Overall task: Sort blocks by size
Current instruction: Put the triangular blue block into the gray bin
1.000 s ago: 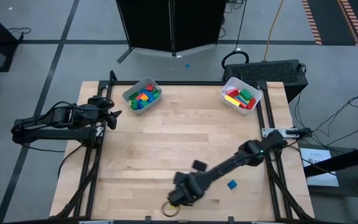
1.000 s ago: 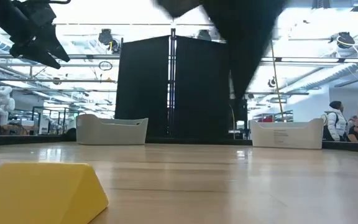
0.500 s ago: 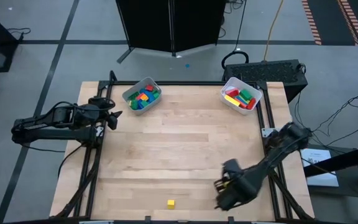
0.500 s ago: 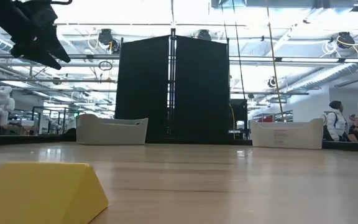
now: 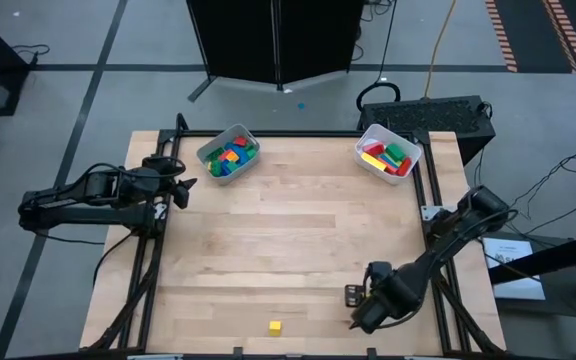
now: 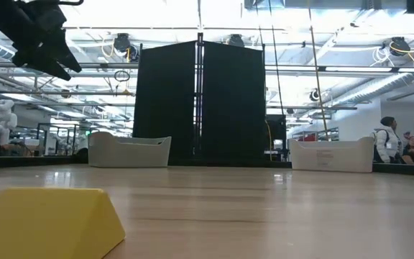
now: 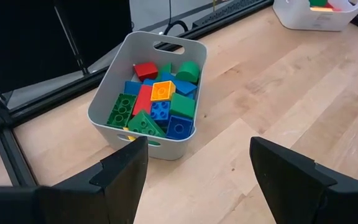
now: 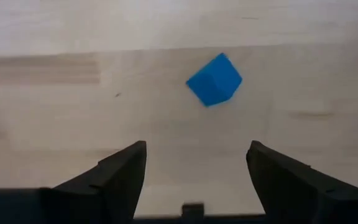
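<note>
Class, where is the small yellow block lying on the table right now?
In the high view the yellow block lies alone near the table's front edge, about mid-width, left of the right claw and far from both white bins.

The bench [image 5: 288,220] is showing pale wood with a smooth, lightly shiny finish. The blocks [image 7: 157,106] are looking like glossy hard plastic with studs, and the blue cube [image 8: 214,79] is looking smooth. The white bin [image 7: 114,93] is looking like matt plastic. The dark fingers [image 8: 120,177] are appearing matt.
</note>
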Tool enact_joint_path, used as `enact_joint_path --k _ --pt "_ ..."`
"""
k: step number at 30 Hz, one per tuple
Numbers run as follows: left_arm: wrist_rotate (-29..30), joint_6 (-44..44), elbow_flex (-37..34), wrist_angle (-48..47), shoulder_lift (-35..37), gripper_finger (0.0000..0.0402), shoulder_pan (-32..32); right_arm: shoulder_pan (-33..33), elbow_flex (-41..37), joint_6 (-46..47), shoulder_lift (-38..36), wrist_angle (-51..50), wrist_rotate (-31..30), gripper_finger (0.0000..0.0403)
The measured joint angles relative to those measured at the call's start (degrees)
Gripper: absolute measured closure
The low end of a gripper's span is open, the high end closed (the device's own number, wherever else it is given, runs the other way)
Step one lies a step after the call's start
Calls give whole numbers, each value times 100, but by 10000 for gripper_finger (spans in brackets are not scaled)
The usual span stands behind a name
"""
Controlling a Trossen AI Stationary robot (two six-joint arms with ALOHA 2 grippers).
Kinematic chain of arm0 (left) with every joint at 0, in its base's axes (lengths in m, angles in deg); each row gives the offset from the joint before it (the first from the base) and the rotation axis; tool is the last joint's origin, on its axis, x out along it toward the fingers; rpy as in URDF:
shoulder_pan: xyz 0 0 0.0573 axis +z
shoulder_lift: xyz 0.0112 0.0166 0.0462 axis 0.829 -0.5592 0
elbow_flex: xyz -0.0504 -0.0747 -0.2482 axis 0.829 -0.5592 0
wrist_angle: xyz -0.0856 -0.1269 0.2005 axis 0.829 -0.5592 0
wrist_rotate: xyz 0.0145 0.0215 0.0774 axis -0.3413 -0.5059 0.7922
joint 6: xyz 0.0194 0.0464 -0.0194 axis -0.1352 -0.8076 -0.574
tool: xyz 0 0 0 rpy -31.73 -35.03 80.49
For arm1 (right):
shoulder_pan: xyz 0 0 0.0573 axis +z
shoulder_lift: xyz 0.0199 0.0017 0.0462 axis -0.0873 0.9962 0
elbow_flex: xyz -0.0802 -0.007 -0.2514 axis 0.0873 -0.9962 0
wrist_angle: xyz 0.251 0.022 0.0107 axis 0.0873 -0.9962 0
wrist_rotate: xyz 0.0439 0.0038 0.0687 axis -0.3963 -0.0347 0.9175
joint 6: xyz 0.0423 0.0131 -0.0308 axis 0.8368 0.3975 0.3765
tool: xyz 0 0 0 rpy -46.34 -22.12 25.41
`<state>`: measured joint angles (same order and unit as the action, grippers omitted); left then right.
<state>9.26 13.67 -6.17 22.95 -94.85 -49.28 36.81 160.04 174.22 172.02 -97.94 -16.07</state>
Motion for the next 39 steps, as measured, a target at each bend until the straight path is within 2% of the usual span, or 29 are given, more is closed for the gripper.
enact_joint_path --k 8,17,21,25,30,39 --pt "0 35 0 14 -77 120 0 -324 -421 178 330 34 514 137" --pt "-42 -3 0 15 -100 120 0 -701 -1040 271 326 1156 696 138" --pt "-44 -15 0 4 -107 120 2 -802 -1306 362 326 1344 1059 138" --pt "-154 -116 0 6 -105 120 2 -815 -1337 429 326 1297 1372 138" --pt "-274 -162 0 24 -107 120 0 -920 -1341 429 345 1337 1412 138" --pt "-365 -168 0 20 -102 120 2 -989 -1308 433 972 1737 1523 140"
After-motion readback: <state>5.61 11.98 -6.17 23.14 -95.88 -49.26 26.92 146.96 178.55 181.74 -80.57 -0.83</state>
